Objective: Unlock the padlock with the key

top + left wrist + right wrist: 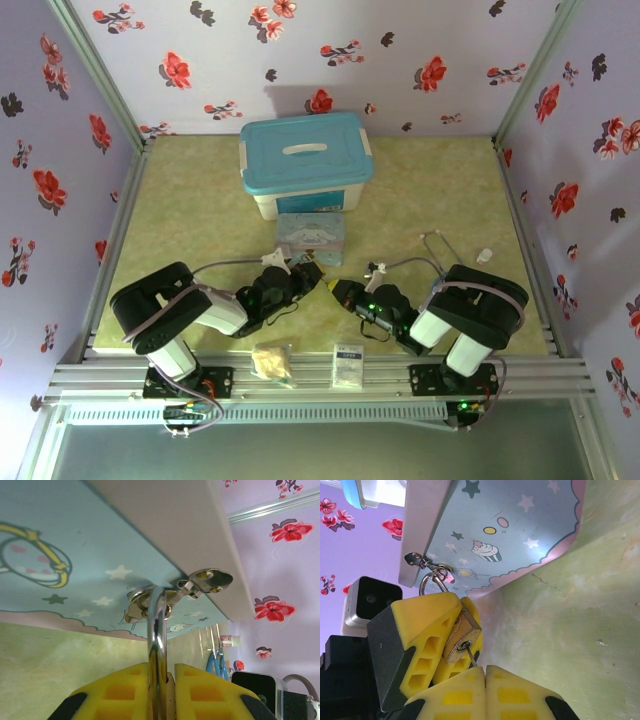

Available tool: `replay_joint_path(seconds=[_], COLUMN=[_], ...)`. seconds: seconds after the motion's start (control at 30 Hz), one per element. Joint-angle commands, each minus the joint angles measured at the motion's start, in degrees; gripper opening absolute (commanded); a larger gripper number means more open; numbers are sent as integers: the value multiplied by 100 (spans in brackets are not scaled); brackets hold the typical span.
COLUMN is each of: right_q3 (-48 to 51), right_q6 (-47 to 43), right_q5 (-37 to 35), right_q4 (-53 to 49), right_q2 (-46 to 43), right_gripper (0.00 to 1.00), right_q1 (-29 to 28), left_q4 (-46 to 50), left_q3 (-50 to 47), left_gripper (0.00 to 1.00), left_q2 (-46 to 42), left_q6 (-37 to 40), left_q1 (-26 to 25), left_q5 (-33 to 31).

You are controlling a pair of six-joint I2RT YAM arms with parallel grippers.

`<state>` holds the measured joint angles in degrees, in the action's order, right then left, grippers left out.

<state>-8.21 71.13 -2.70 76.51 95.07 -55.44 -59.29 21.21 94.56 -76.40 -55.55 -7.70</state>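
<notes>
The two arms match. The left arm (178, 312) and right arm (470, 312) have bulky black joint housings joined by white tubes, and each stands on a black base. A grey cable (228, 264) arcs off the left one, and a second cable (415, 262) off the right. Thin coloured wires (190, 398) trail under the left base. What look like tiny green lights (371, 307) glow on the right arm. The left gripper (161, 677) has yellow fingers (212, 692) moulded with square hollows and black outer corners; the right gripper (485, 674) is the same. A white-cased black camera (370, 602) sits by the left gripper.
</notes>
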Motion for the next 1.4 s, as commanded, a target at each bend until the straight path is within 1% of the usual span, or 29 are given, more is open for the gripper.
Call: replay_joint_path(seconds=[0.0, 0.23, 0.37, 0.63, 0.83, 1.07, 1.27, 1.37], right_q3=[-99, -146, -190, -239, -246, -212, -103, -144], right_q6=[-47, -88, -117, -258, -181, -164, -20, -17], right_q5=[-248, -134, -146, 56, 130, 204, 318, 387], right_q4=[294, 294, 290, 296, 293, 294, 294, 294], right_q2=[-153, -157, -137, -268, -260, -390, -246, -168], right_gripper=[0, 0, 0, 0, 0, 0, 0, 0], right_q1=[-5, -6, -4, -1, 23, 132, 401, 433], left_q4=[-602, -830, -925, -974, -1027, -1180, -1214, -1223], left_q3=[-56, 25, -12, 6, -13, -36, -38, -30], left_gripper=[1, 1, 1, 1, 1, 0, 0, 0], left_q2=[20, 254, 251, 306, 310, 326, 300, 316], left_q6=[-28, -123, -143, -170, -175, -213, -212, -236], left_q1=[-52, -52, -56, -61, -60, -60, -55, -60], left_q5=[164, 256, 261, 289, 310, 326, 340, 357])
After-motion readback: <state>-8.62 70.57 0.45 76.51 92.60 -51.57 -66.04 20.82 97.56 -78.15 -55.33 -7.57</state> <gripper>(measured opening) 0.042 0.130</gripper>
